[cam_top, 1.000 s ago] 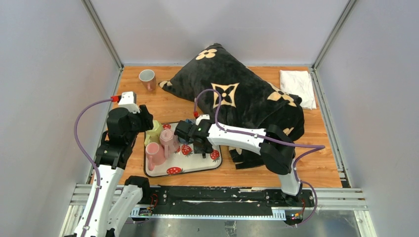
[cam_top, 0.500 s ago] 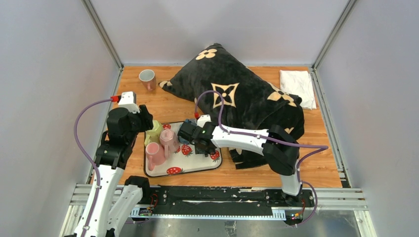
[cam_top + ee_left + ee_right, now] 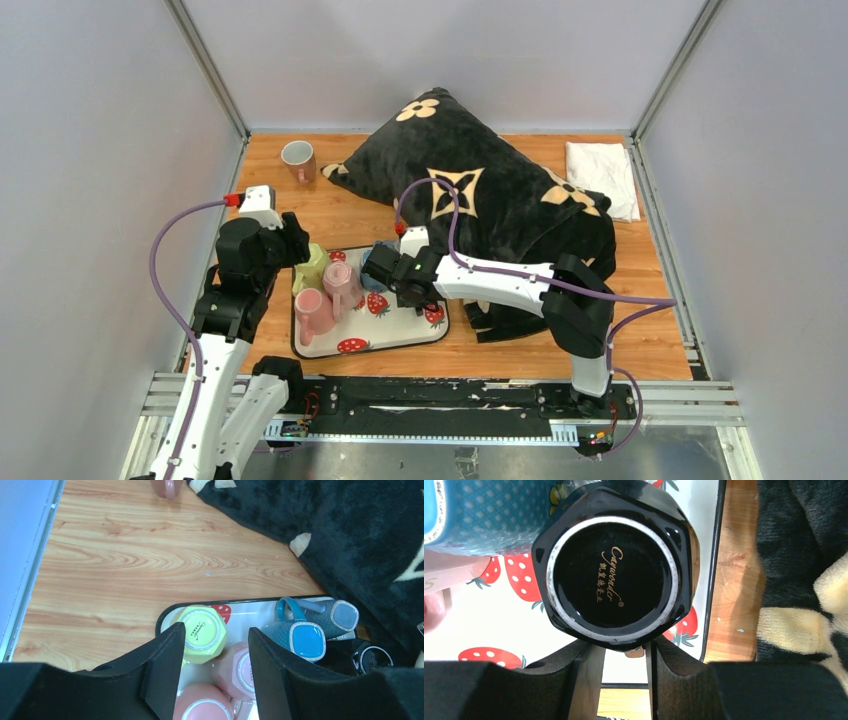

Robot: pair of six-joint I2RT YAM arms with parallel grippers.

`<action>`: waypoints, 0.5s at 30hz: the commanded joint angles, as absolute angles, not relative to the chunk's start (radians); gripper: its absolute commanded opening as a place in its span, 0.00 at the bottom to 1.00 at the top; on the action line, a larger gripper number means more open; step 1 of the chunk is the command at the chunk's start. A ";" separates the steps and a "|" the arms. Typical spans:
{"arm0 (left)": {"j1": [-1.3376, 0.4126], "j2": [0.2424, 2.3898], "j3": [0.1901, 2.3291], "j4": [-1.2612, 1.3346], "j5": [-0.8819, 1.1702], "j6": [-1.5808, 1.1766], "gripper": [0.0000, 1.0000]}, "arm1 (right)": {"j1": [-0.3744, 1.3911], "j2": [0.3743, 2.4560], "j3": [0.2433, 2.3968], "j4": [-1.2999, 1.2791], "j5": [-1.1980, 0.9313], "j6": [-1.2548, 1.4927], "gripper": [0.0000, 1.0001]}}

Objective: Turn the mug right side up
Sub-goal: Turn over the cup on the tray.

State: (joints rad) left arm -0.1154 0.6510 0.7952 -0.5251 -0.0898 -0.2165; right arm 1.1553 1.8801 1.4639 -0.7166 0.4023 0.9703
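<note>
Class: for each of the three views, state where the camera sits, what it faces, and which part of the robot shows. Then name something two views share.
Top external: above and behind the bases, looking down on the table; both arms show, left gripper and right gripper over the strawberry tray.
Left wrist: on the left arm, looking down between its own fingers at the yellow mug.
Right wrist: on the right arm, close above the upturned black mug; its own fingers show at the bottom.
Shared: both wrist views show the tray and the dotted blue mug.
</note>
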 commanded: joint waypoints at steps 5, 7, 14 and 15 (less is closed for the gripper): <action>-0.124 0.650 0.792 -0.503 -0.094 -0.206 0.56 | 1.139 1.860 1.455 -0.701 0.498 0.957 0.32; -0.124 0.649 0.793 -0.502 -0.094 -0.206 0.57 | 1.140 1.861 1.454 -0.701 0.496 0.957 0.30; -0.124 0.649 0.794 -0.502 -0.096 -0.206 0.57 | 1.139 1.865 1.462 -0.694 0.489 0.906 0.07; -0.124 0.650 0.793 -0.502 -0.096 -0.206 0.57 | 1.140 1.865 1.463 -0.690 0.486 0.895 0.05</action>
State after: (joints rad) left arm -0.1154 0.6525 0.7952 -0.5251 -0.0898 -0.2165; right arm 1.1553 1.8801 1.4635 -0.7067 0.4274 0.9375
